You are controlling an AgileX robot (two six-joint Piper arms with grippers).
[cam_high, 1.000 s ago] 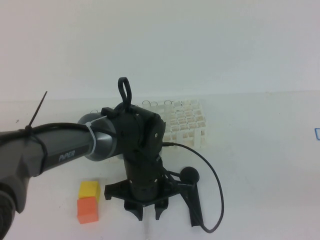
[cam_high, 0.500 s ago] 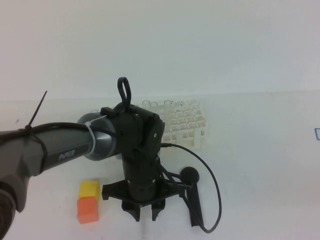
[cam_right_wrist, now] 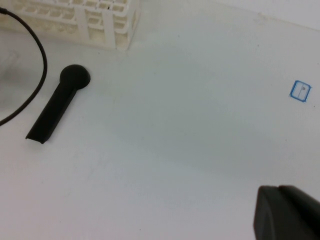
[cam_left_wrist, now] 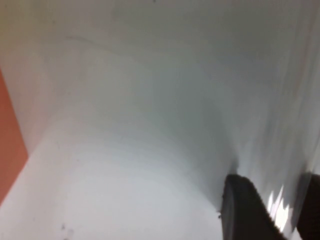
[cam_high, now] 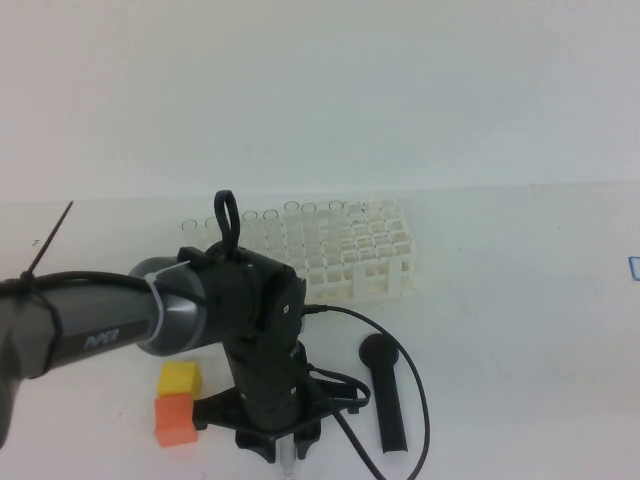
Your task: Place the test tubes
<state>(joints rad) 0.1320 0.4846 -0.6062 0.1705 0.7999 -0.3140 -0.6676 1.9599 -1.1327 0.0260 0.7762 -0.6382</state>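
Observation:
A white test tube rack (cam_high: 350,250) stands at the table's middle, with clear tubes (cam_high: 290,210) upright along its back row. My left gripper (cam_high: 287,450) is low over the table near the front edge, pointing down. It is open, and a clear test tube (cam_high: 288,464) lies between its fingers. In the left wrist view the glassy tube (cam_left_wrist: 280,207) fills the gap of the left gripper (cam_left_wrist: 281,197). My right gripper (cam_right_wrist: 285,212) shows only in its own wrist view, shut and empty above bare table, well away from the rack (cam_right_wrist: 80,20).
A black handled tool (cam_high: 385,392) (cam_right_wrist: 57,107) lies right of the left arm, with the arm's cable (cam_high: 420,400) looping round it. A yellow block (cam_high: 179,379) and an orange block (cam_high: 174,419) (cam_left_wrist: 10,145) sit left of the gripper. A blue mark (cam_high: 634,267) is at the right edge.
The left arm has swung left and toward the table's front edge, lowering its gripper over the lying tube. The black tool is now uncovered.

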